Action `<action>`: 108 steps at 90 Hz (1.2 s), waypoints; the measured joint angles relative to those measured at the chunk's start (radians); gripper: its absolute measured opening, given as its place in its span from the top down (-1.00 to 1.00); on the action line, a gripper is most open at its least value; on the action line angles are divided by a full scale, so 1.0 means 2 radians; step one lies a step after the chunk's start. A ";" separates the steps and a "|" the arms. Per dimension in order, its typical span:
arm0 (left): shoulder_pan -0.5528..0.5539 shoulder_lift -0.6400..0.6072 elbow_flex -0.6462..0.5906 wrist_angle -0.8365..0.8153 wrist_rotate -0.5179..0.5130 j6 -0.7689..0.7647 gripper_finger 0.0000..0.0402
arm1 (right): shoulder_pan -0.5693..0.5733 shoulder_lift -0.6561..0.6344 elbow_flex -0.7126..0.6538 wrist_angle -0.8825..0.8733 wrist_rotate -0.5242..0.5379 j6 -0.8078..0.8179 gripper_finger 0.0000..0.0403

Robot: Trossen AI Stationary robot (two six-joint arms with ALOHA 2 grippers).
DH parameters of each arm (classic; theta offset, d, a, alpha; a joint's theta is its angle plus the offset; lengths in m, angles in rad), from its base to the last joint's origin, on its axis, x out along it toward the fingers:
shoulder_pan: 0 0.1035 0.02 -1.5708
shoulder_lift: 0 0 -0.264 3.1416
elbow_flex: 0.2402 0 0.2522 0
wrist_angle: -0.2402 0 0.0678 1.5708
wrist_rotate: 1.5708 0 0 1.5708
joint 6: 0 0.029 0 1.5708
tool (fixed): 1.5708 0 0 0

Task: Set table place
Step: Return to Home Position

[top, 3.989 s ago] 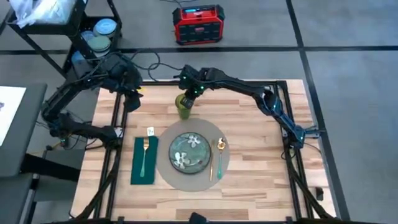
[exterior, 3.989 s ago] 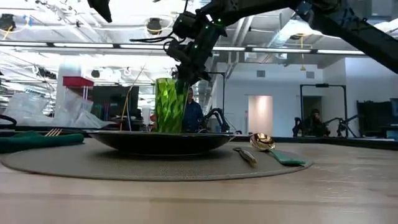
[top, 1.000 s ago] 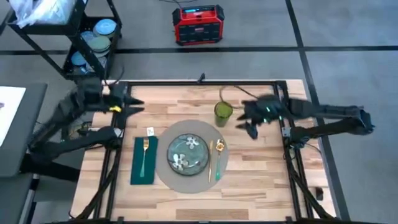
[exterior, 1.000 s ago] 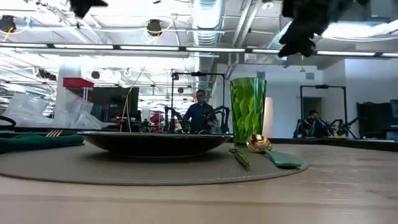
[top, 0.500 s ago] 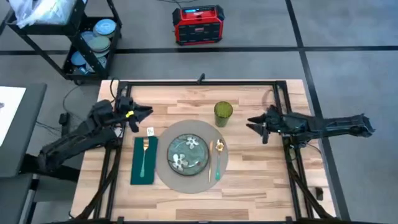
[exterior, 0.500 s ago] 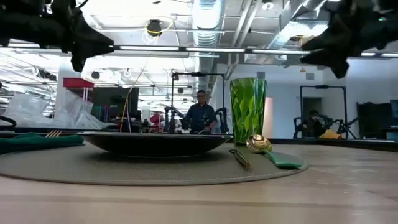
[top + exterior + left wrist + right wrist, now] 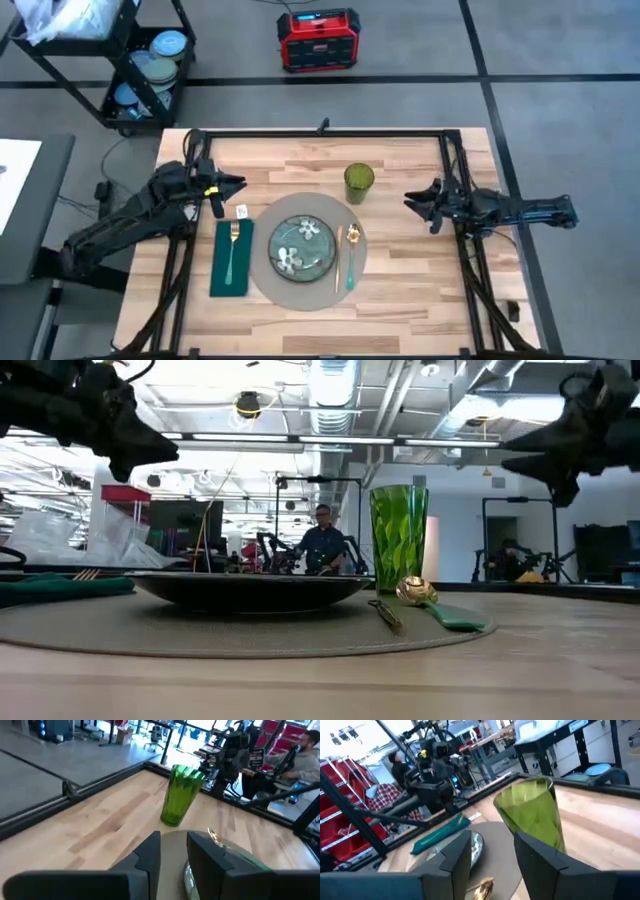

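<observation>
High view: the setting looks complete. The round grey-taupe placemat [image 7: 300,299] lies flat at the front middle of the light plank worktop [image 7: 410,270]. It looks woven and matte. A dark glossy floral plate [image 7: 305,247] sits centred on it.

A dark green cloth napkin [image 7: 230,262], a long rectangle, lies just beside the placemat on the left-arm side. A gold fork [image 7: 233,245] rests on the napkin. A gold spoon [image 7: 355,233] with a green handle lies on the placemat's other edge, beside the plate.

A green cup [image 7: 359,182] stands upright on bare wood just past the placemat's far right edge. It is ribbed and see-through.

The left tool [image 7: 232,185] hangs over the worktop's left side, beyond the napkin's far end. Its fingers [image 7: 150,857] are a narrow gap apart and hold nothing. The right tool [image 7: 415,200] hangs over the right side, apart from the cup. Its fingers [image 7: 455,855] are parted wider and also hold nothing.

My read is that nothing is left to place. Only parking the arms at their rest pose remains.
</observation>
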 joint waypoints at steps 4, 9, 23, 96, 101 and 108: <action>-0.001 0.000 0.000 -0.005 0.000 0.000 0.62 | 0.003 -0.001 -0.004 0.010 0.001 -0.005 0.32; -0.003 0.000 0.000 -0.013 0.000 0.000 0.62 | 0.004 -0.002 -0.005 0.016 0.002 -0.024 0.32; -0.003 0.000 -0.005 -0.001 -0.003 -0.004 0.62 | -0.002 -0.002 -0.005 0.015 0.002 -0.037 0.32; -0.003 0.001 -0.008 -0.202 -0.003 -0.105 0.62 | -0.012 -0.001 -0.006 0.012 0.003 -0.038 0.32; -0.003 0.001 -0.008 -0.215 -0.003 -0.105 0.62 | -0.012 -0.001 -0.006 0.012 0.003 -0.038 0.32; -0.003 0.001 -0.008 -0.232 -0.003 -0.105 0.62 | -0.012 -0.001 -0.006 0.012 0.003 -0.038 0.32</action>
